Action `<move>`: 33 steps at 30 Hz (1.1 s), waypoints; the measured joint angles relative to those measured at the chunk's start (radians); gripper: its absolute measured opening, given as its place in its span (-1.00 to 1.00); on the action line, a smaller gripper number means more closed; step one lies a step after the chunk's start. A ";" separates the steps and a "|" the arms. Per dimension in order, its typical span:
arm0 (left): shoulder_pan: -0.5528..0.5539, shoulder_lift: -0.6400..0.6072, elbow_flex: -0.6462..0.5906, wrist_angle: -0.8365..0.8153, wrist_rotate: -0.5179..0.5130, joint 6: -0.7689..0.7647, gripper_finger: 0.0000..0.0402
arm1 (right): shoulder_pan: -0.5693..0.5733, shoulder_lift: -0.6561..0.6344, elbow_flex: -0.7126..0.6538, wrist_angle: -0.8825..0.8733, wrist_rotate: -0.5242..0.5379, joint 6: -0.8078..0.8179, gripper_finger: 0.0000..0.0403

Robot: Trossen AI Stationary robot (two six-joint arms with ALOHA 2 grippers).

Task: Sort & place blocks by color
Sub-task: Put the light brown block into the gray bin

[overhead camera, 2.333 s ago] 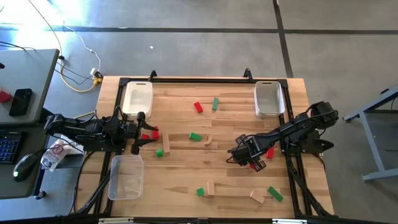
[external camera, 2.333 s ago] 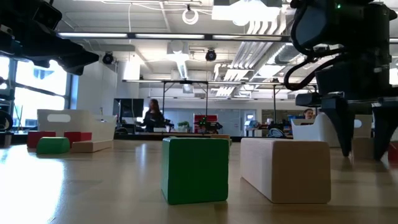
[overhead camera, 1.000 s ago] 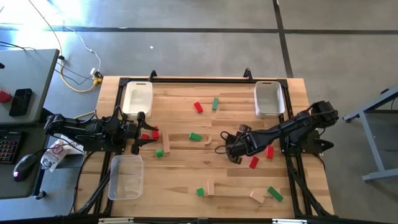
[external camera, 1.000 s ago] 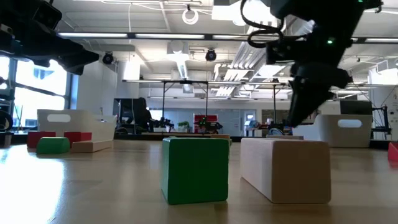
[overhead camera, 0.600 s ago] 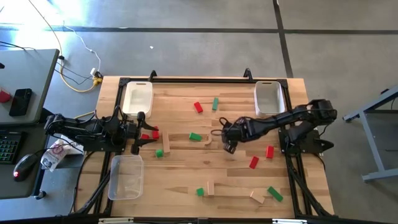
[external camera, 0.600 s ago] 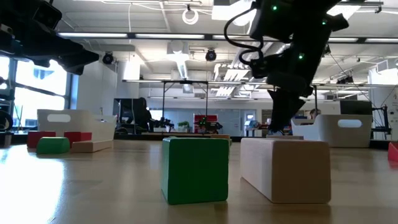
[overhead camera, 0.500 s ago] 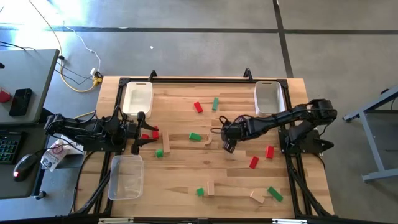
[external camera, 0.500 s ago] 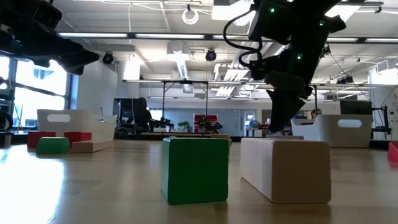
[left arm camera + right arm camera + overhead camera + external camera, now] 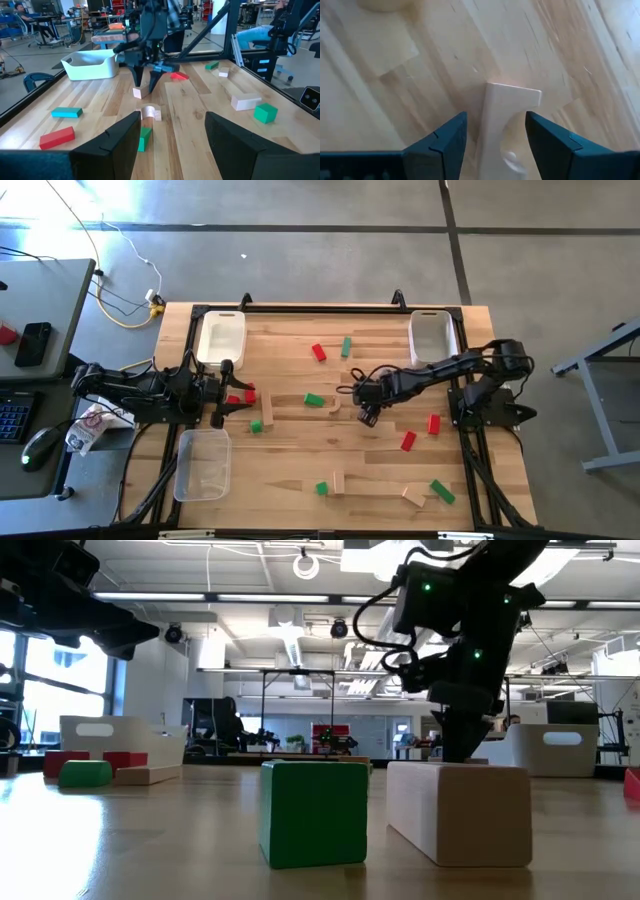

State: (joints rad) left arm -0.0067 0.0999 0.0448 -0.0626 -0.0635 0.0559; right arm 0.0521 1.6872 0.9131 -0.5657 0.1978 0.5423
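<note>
Pale wood lies between my right gripper's (image 9: 496, 117) fingers: a plain wood block (image 9: 512, 100) with a rounded notch in its lower part. It rests flat on the table (image 9: 290, 460), just off centre towards three o'clock in the high view. My fingers are spread wide, one on each side of it, holding nothing yet.

I judge the step in hand to be the descent and pinch on this block. To do it well I should come straight down and let the block sit evenly in the gap. In my wrist view it seems to sit nearer one finger than the other, so a small sideways correction first would stop that finger nudging it askew. I want the pads on the two long flat faces, low enough to grip solid wood and not just the top edge. I should close gently, because the piece is light and may pivot.

A curved wood piece (image 9: 333, 405) and a green block (image 9: 313, 399) lie at nine o'clock from me, near but apart, so my outer finger has room. Two red blocks (image 9: 407, 441) sit at about four o'clock, clear of my path.

My left gripper (image 9: 222, 395) waits at the table's nine o'clock edge, fingers wide apart and empty. I cannot tell which tray takes plain wood.
</note>
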 joint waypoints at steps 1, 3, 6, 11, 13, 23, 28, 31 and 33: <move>0.000 0.000 0.000 0.000 0.000 0.000 0.04 | 0.000 0.004 0.000 0.006 -0.001 0.000 -0.06; 0.000 0.000 0.000 0.000 0.000 0.000 0.04 | -0.002 0.011 0.000 0.009 -0.002 0.002 -0.10; -0.001 0.000 0.000 0.000 0.000 -0.018 0.04 | -0.002 0.012 0.000 0.010 -0.018 0.015 -0.25; -0.001 0.000 0.000 0.001 -0.002 -0.150 0.04 | -0.002 0.012 0.000 0.010 -0.040 0.037 -0.73; -0.001 0.000 0.000 0.002 -0.014 -0.158 0.04 | -0.002 0.009 0.000 0.011 -0.035 0.035 -0.88; -0.001 0.000 0.000 0.013 -0.008 -0.173 0.04 | 0.001 -0.007 0.000 0.007 0.061 0.066 -0.88; -0.001 0.000 0.000 0.088 -0.023 -0.195 0.04 | -0.003 -0.057 0.000 -0.018 0.165 0.026 -0.88; -0.001 0.000 0.010 0.115 -0.024 -0.195 0.04 | -0.013 -0.104 0.000 -0.061 0.241 0.004 -0.88; 0.000 0.001 0.027 0.116 -0.026 -0.190 0.04 | -0.022 -0.147 0.000 -0.093 0.299 -0.004 -0.86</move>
State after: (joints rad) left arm -0.0070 0.1010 0.0717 0.0531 -0.0900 -0.1342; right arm 0.0304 1.5405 0.9131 -0.6584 0.4970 0.5379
